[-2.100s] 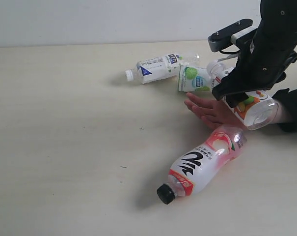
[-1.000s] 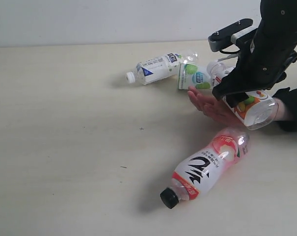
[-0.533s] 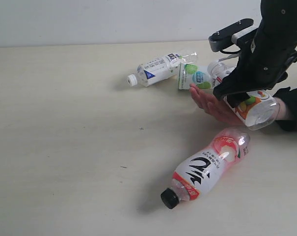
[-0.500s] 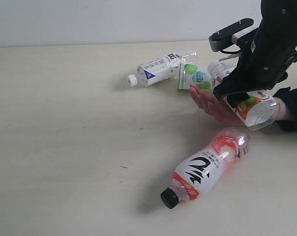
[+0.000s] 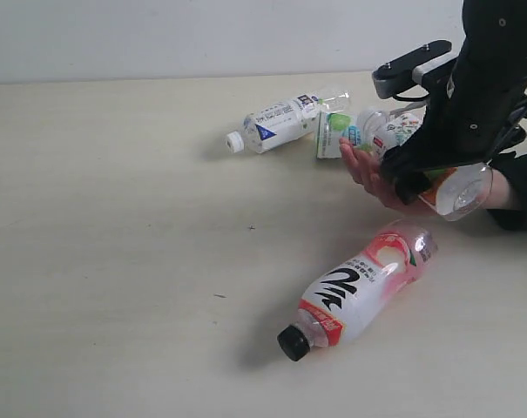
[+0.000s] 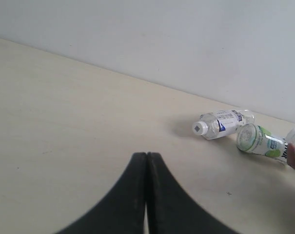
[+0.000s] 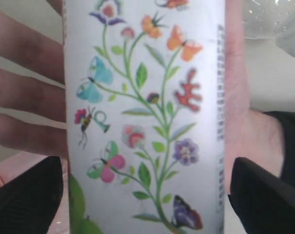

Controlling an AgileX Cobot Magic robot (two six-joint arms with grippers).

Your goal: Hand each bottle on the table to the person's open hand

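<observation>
The right pincer (image 7: 147,197) pinches the floral bottle (image 7: 147,97) across its middle, 1 black finger on each side of the label. The bottle hangs tilted above the right end of the worktop (image 5: 115,244), near the far edge, its clear base toward the camera in the exterior view. The person's hand (image 5: 374,171) is open directly beneath and behind it, and in the right wrist view the palm and fingers lie against the bottle's back.

The bottle looks empty, so I judge it light, with thin walls that dent under a hard squeeze and a glossy label that may slip. The labelled mid-body is the sound place to hold, with only modest pressure.

The left pincer (image 6: 146,187) is pressed together and empty, held well above the worktop.

Further out, the white-blue bottle (image 5: 276,122) and the lime bottle (image 5: 337,135) lie by the far edge. The black-capped bottle (image 5: 354,292) lies toward the near edge, right of centre.

Compared with 2 s ago, the hand has risen off the worktop to meet the bottle, and the bottle's base has swung upward.
</observation>
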